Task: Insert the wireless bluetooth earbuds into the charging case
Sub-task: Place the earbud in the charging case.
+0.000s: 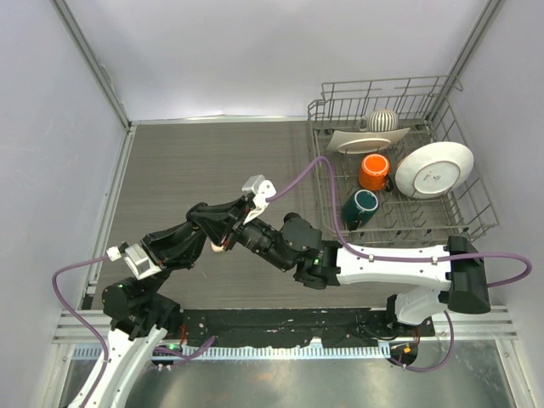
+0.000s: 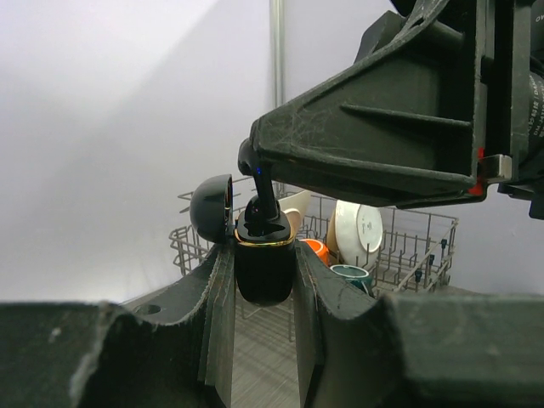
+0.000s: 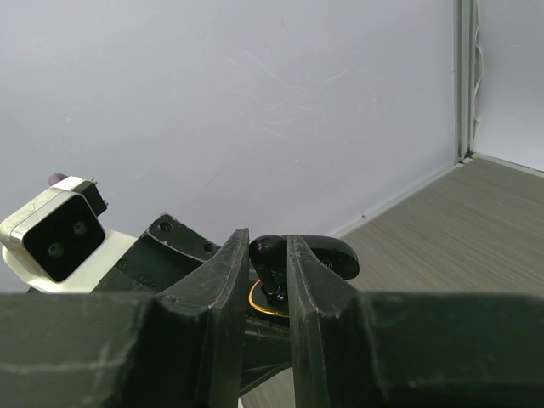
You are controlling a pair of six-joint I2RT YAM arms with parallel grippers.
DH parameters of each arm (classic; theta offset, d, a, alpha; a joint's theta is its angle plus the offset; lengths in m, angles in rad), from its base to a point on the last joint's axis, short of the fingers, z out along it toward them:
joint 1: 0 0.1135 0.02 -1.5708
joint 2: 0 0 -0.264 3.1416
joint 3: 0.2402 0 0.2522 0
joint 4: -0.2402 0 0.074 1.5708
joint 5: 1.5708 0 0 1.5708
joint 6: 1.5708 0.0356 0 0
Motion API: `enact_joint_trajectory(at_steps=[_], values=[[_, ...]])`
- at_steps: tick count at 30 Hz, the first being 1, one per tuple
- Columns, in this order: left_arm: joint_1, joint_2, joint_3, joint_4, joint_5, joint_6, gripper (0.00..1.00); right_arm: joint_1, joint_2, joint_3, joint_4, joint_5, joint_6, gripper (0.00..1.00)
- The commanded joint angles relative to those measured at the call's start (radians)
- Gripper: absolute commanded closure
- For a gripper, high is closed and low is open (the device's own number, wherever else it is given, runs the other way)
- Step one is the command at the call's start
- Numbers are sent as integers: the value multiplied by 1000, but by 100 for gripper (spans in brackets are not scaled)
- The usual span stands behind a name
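Holding mid-air over table (image 1: 195,161) | left gripper (image 2: 262,255) was clamped on black charging case (image 2: 263,276), lid (image 2: 212,208) flipped open | right gripper (image 3: 268,255) was pinching black earbud (image 2: 258,183), stem down, tip at case's gold-rimmed mouth | dish rack (image 1: 476,212) sat far right

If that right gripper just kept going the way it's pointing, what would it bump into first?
Most likely the open black charging case clamped in the left gripper; the black earbud it carries sits right at the case's mouth.
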Motion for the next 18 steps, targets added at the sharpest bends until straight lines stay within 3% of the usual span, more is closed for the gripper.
enact_joint_trajectory(at_steps=[1,18], values=[[2,2,22,45,10,-2,100,6,12,65,14,20,-48,99],[2,16,18,94,2,-19,100,6,34,68,0,-14,-17,99]])
